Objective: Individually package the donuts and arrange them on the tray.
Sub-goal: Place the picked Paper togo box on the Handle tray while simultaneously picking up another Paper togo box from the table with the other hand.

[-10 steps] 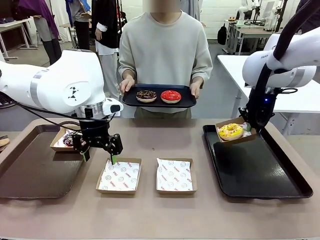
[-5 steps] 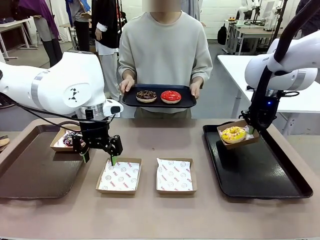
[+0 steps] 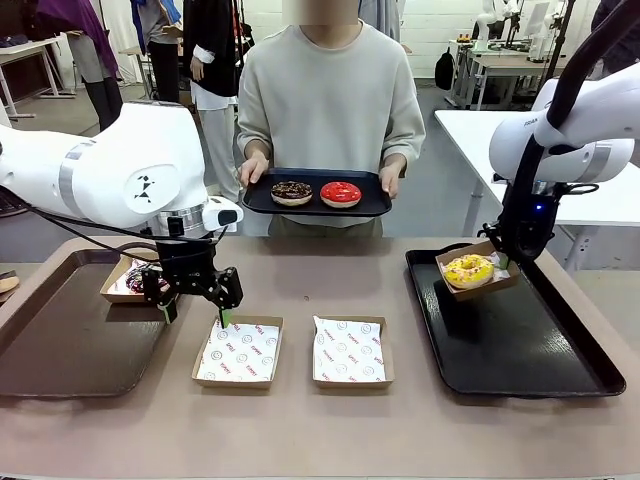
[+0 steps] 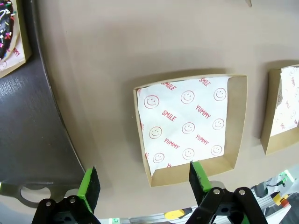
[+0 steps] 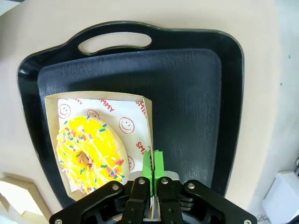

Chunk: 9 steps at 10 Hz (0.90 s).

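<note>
My right gripper (image 3: 503, 258) (image 5: 152, 165) is shut on the side wall of a paper-lined box (image 3: 489, 284) (image 5: 145, 116) holding the yellow donut (image 3: 468, 268) (image 5: 91, 154). The box hangs tilted over the far left corner of the black tray (image 3: 540, 350) (image 5: 187, 93). My left gripper (image 3: 195, 313) (image 4: 145, 182) is open above the table, at the near edge of an empty lined box (image 3: 238, 352) (image 4: 189, 126). A dark sprinkled donut (image 3: 133, 278) (image 4: 5, 28) sits boxed on the brown tray (image 3: 60, 340). The person holds a small tray (image 3: 370, 205) with a chocolate donut (image 3: 292, 191) and a red donut (image 3: 341, 193).
A second empty lined box (image 3: 349, 351) (image 4: 282, 107) lies at the table's middle. The brown tray's rim (image 4: 51, 121) runs just left of my left gripper. Most of the black tray's floor is bare.
My right gripper has carried the boxed yellow donut a little to the right and lower over the black tray. The left gripper has hardly moved.
</note>
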Available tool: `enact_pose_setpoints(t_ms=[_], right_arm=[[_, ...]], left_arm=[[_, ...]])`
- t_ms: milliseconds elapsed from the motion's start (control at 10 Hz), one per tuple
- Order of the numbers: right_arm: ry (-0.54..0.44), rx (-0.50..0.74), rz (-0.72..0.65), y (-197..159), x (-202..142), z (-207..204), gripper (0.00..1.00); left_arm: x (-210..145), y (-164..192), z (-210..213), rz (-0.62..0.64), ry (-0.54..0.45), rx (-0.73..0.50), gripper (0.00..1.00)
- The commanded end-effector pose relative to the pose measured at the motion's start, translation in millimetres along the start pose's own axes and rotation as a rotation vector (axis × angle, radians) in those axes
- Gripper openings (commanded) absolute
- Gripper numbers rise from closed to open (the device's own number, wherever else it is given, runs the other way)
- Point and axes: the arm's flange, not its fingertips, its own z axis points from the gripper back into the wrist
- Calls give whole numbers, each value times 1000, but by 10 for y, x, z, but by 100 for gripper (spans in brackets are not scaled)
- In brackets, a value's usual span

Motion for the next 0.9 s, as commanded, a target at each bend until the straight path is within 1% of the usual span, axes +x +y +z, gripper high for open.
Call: enact_pose_setpoints(t_ms=[0, 500, 800], right_arm=[[-38, -17, -40, -66, 11, -49, 2], [-52, 7, -67, -147, 67, -187, 2], [-59, 30, -70, -155, 142, -263, 2]], left_arm=[[-53, 86, -55, -2, -35, -16, 100], [-40, 102, -218, -7, -17, -24, 100], [-15, 84, -369, 13, -30, -18, 100]])
